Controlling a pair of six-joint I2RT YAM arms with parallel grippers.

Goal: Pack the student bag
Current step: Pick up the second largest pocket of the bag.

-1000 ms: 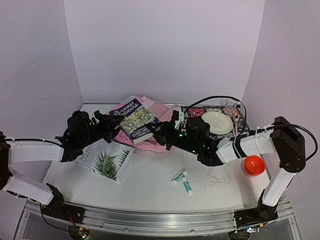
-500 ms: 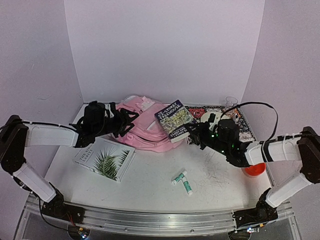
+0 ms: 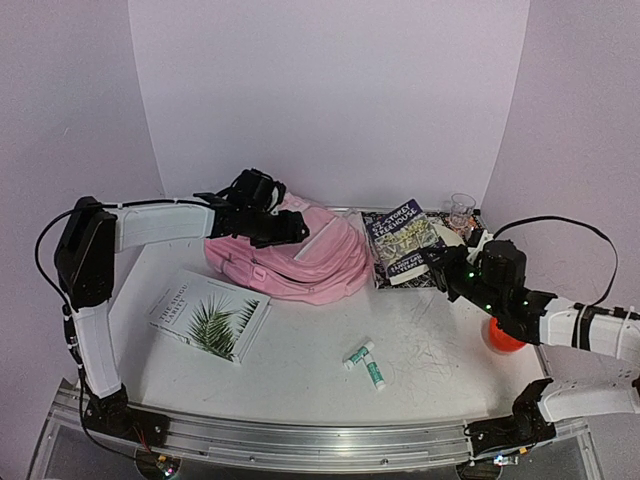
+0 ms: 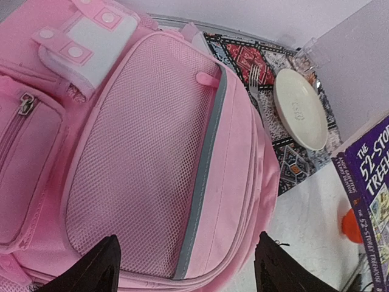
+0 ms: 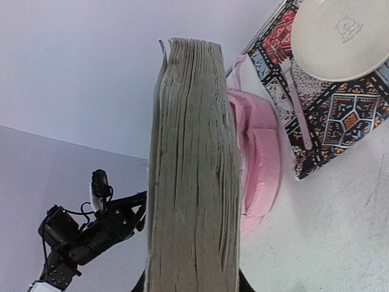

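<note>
Now the right gripper (image 3: 447,264) pinches the book (image 3: 402,238) aloft, just right of the bag (image 3: 310,262), which lies at the table's (image 3: 300,360) rear; the left gripper (image 4: 188,260) hovers spread over it (no opening shows). Next, probably: open a compartment.

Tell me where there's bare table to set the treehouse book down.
Bare table lies in front of the pink bag, between the palm-leaf book and the two tubes, and between the tubes and the orange bowl. The patterned mat's corner is crowded.
</note>
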